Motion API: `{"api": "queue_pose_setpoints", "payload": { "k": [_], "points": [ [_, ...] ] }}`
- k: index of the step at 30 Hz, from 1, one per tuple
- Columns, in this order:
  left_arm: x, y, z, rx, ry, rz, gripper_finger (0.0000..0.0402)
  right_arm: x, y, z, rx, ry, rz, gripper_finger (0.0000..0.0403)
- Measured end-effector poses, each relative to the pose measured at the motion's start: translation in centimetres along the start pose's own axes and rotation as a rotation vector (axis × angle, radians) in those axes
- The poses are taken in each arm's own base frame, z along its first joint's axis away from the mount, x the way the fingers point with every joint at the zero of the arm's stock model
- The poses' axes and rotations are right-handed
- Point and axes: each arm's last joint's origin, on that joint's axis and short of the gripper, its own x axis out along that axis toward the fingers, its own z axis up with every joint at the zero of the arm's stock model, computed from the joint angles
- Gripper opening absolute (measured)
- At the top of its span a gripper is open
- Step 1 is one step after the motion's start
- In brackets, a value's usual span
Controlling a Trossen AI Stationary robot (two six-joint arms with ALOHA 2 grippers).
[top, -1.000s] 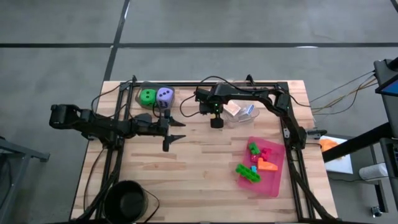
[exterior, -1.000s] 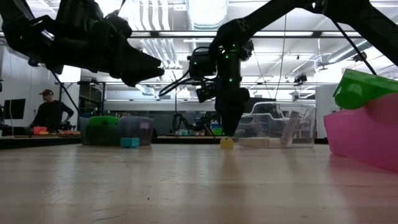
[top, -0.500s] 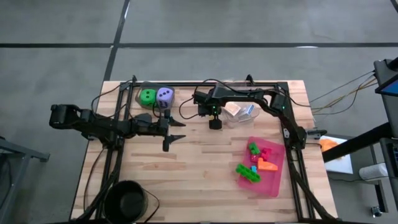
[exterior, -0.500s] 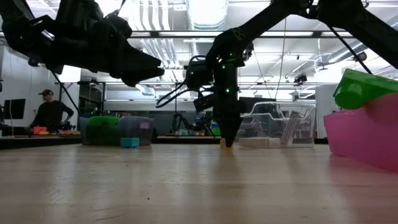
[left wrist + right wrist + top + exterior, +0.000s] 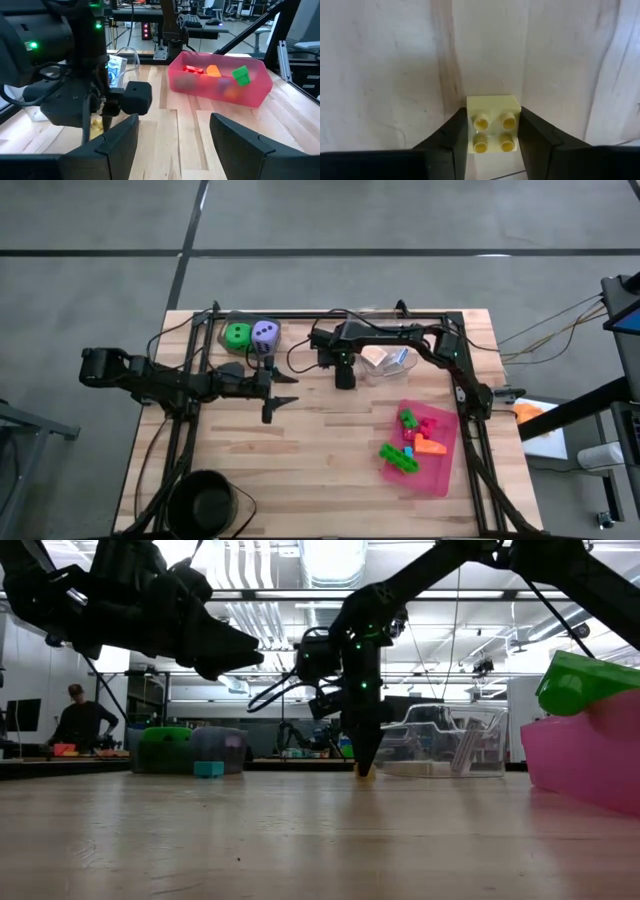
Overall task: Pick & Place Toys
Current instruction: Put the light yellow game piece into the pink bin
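Observation:
A small yellow brick [image 5: 494, 122] sits studs up on the wooden table, with my right gripper [image 5: 344, 379] lowered over it and shut on it. My left gripper [image 5: 281, 391] hangs open above the table's left middle, touching nothing. A green die [image 5: 237, 334] and a purple die [image 5: 265, 333] rest side by side at the far left. A blue brick [image 5: 208, 768] lies on the table near them. Green, red and orange bricks lie in the pink tray [image 5: 447, 442]. My right gripper pinches the yellow brick between its two fingers, one fingertip [image 5: 454, 134] on each of two opposite side walls [image 5: 469, 119]. The fingers come from above, pointing down. The brick stands flat on the table, studs up.
A clear plastic box [image 5: 386, 360] holding flat packets stands just right of my right gripper. The pink tray is at the near right. A black bowl [image 5: 205, 500] sits at the near left corner. A person [image 5: 78, 720] is in the room behind the table.
My right gripper has gone down to the table onto the yellow brick, and its fingers now stand around the brick and partly hide it in the low view. The brick has stayed in place.

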Motion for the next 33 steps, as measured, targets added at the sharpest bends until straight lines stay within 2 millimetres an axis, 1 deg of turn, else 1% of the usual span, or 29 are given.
{"api": "queue_pose_setpoints", "payload": {
  "k": [5,7,14,20,22,25,28,33],
  "points": [
    [0.0,0.0,-0.1,0.005,0.005,0.004,0.0246,-0.2,1.0,0.3,-0.023,-0.010,0.013,0.0128],
    [0.0,0.0,-0.1,0.005,0.006,0.007,0.0246,-0.7,1.6,0.5,-0.040,-0.022,0.015,0.0128],
    [0.0,0.0,-0.1,0.008,0.009,0.006,0.0246,-4.3,4.5,1.0,-0.117,-0.138,0.020,0.0128],
    [0.0,0.0,-0.2,0.008,0.017,0.008,0.0246,-8.1,7.8,1.5,-0.208,-0.339,0.158,0.0128],
    [0.0,0.0,-0.2,0.012,0.018,0.007,0.0246,-8.6,9.0,1.8,-0.251,-0.431,0.225,0.0128],
    [0.0,0.0,-0.3,0.019,0.023,0.007,0.0246,-8.9,10.7,1.9,-0.319,-0.570,0.317,0.0128],
    [-0.2,0.0,-0.5,0.021,0.028,0.007,0.0246,-8.7,12.3,1.6,-0.373,-0.717,0.381,0.0128],
    [-0.3,0.0,-0.7,0.027,0.021,0.007,0.0246,-7.4,14.9,0.0,-0.394,-0.985,0.442,0.0128]
  ]
}}
